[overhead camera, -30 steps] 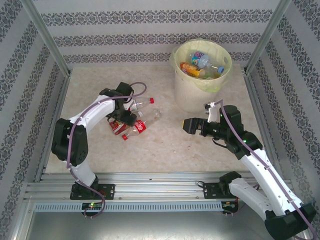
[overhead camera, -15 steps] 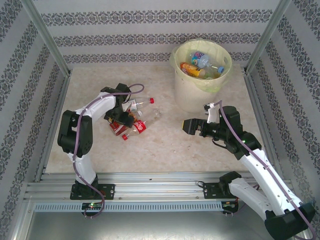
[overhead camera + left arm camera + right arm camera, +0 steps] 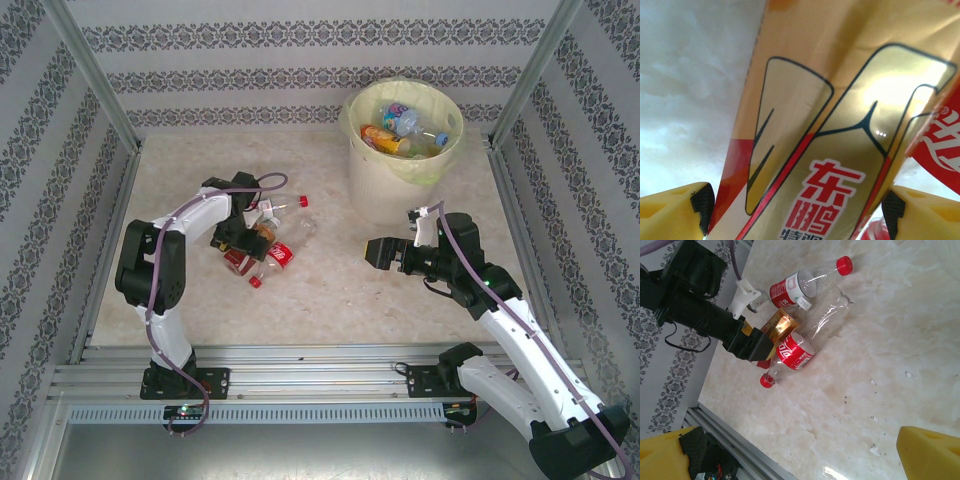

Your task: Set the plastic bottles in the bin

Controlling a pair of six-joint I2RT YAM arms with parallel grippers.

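Lying flat, nearest bottle [image 3: 274,256] points cap near-left.

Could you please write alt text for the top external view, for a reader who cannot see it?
From above, the left gripper reaches into a small cluster of plastic bottles lying on the marbled table. The right gripper hovers open nearby, and the cream bin at the back already holds several bottles.
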